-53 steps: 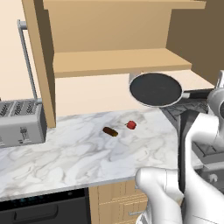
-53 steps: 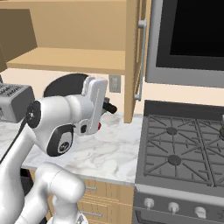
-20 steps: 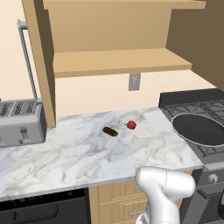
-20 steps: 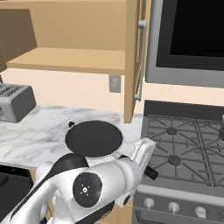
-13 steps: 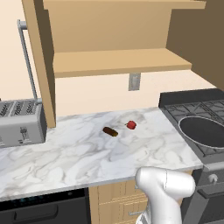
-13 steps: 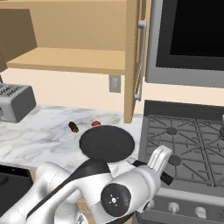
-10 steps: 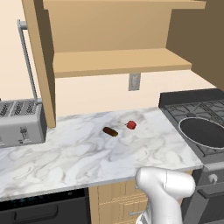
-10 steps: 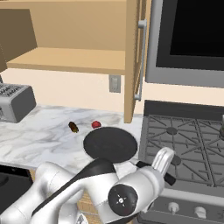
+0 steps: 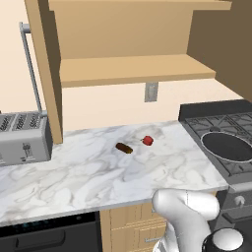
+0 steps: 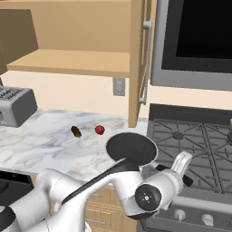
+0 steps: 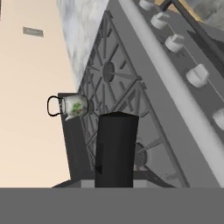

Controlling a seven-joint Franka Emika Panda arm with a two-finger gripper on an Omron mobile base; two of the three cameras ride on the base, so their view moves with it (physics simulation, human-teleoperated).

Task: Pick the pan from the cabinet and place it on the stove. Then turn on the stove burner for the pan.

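Observation:
The dark round pan (image 9: pixel 231 146) lies low over the front left burner of the black stove (image 9: pixel 216 123); whether it rests on the grate I cannot tell. From the right base view the pan (image 10: pixel 131 148) overlaps the stove's (image 10: pixel 195 140) left edge. My gripper (image 10: pixel 177 174) is shut on its thin black handle (image 11: pixel 116 148), which runs up the middle of the hand view over the grates (image 11: pixel 109 74). The tan cabinet (image 9: pixel 133 69) stands open above the counter, its shelf bare, its door (image 10: pixel 137 59) ajar with a grey bar handle.
A toaster (image 9: pixel 22 138) sits at the counter's left. A small brown item (image 9: pixel 124 147) and a red one (image 9: pixel 147 141) lie mid-counter. Round knobs (image 11: pixel 175 41) line the stove's silver front. A white kettle (image 11: pixel 72 106) stands at the stove's far side. A black oven window (image 10: pixel 199 27) is above.
The pan, held by its handle, came down from in front of the cabinet and has slid right across the counter onto the stove's front left burner area.

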